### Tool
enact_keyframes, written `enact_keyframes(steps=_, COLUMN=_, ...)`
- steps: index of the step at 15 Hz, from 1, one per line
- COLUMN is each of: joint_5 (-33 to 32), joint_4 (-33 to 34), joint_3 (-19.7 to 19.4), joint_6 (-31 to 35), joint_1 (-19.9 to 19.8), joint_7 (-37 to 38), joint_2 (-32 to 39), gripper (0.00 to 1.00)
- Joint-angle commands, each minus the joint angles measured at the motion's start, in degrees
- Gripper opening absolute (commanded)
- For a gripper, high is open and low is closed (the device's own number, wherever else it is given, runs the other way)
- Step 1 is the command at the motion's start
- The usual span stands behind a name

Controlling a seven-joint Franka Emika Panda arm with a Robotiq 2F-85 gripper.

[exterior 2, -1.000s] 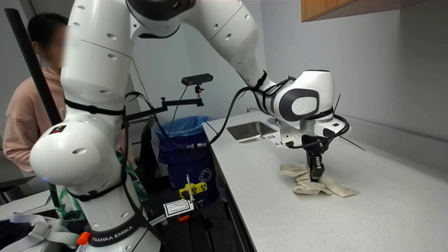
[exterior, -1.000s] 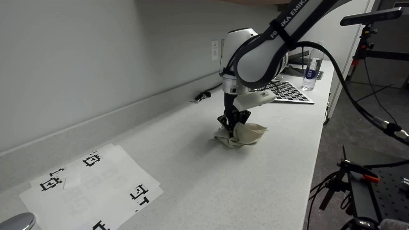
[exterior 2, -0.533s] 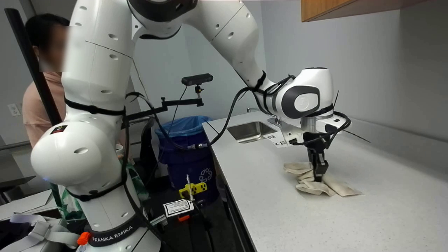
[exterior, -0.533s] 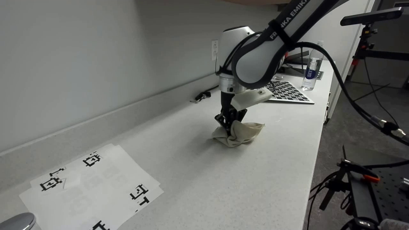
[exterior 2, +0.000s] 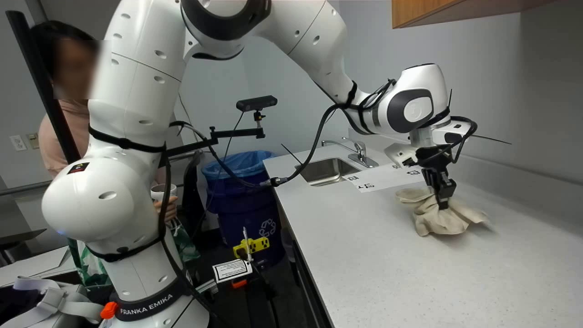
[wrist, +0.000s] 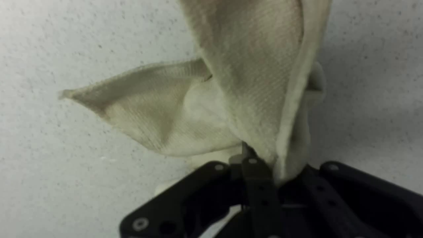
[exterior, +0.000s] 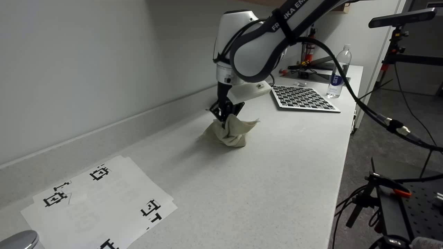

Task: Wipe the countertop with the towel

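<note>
The beige towel [exterior: 231, 133] is bunched up under my gripper [exterior: 224, 124] over the pale speckled countertop [exterior: 263, 193]. In an exterior view the towel [exterior 2: 437, 221] hangs in folds from the gripper [exterior 2: 442, 202], with loose corners spreading to both sides. In the wrist view the gripper [wrist: 277, 168] is shut on a fold of the towel [wrist: 254, 72], one flap rising towards the camera and a pointed corner reaching left. The gripper points down, slightly tilted. I cannot tell whether the towel's lowest folds touch the counter.
The back wall and its low ledge [exterior: 138, 121] run beside the gripper. Marker sheets [exterior: 104, 207] lie nearer the sink [exterior 2: 325, 172] and faucet [exterior 2: 360, 155]. A checkered board [exterior: 303, 98] and a water bottle [exterior: 337, 77] stand farther along. A wooden cabinet [exterior 2: 446, 11] hangs above.
The gripper and towel have moved towards the back wall and risen a little. The towel was lying flatter on the counter and now hangs more gathered. The gripper stays shut on it.
</note>
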Motion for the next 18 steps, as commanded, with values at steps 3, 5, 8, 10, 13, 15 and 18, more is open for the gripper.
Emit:
enact_keyframes(steps=3, joint_5=-2.6, joint_4=9.0, joint_3=-1.8, joint_6=-0.4, joint_1=3.0, joint_7=1.8, joint_2=4.6, gripper=0.02)
enact_keyframes(steps=5, joint_5=-4.8, joint_4=10.7, joint_3=-3.2, joint_6=-0.3, joint_1=4.6, joint_7=3.5, joint_2=5.4, gripper=0.02)
enact_keyframes(steps=8, joint_5=-5.4, joint_4=11.5, joint_3=-4.3, joint_6=-0.3, joint_1=4.4, joint_7=4.0, joint_2=6.4, gripper=0.02)
enact_keyframes(steps=10, joint_5=-4.5, joint_4=11.5, joint_3=-4.3, joint_6=-0.3, joint_1=3.4, joint_7=3.2, joint_2=7.5, gripper=0.02)
enact_keyframes(steps=13, joint_5=-2.2, joint_4=10.6, joint_3=-3.0, joint_6=0.4, joint_1=0.8, joint_7=0.7, joint_2=8.4, gripper=0.02)
enact_keyframes(steps=15, joint_5=-0.3, joint_4=10.4, joint_3=-2.0, joint_6=0.7, joint_1=-0.9, joint_7=-0.8, joint_2=8.9, gripper=0.02)
enact_keyframes(steps=18, joint_5=2.7, joint_4=10.4, joint_3=-0.3, joint_6=0.4, joint_1=-2.5, joint_7=-3.0, joint_2=9.7, gripper=0.02)
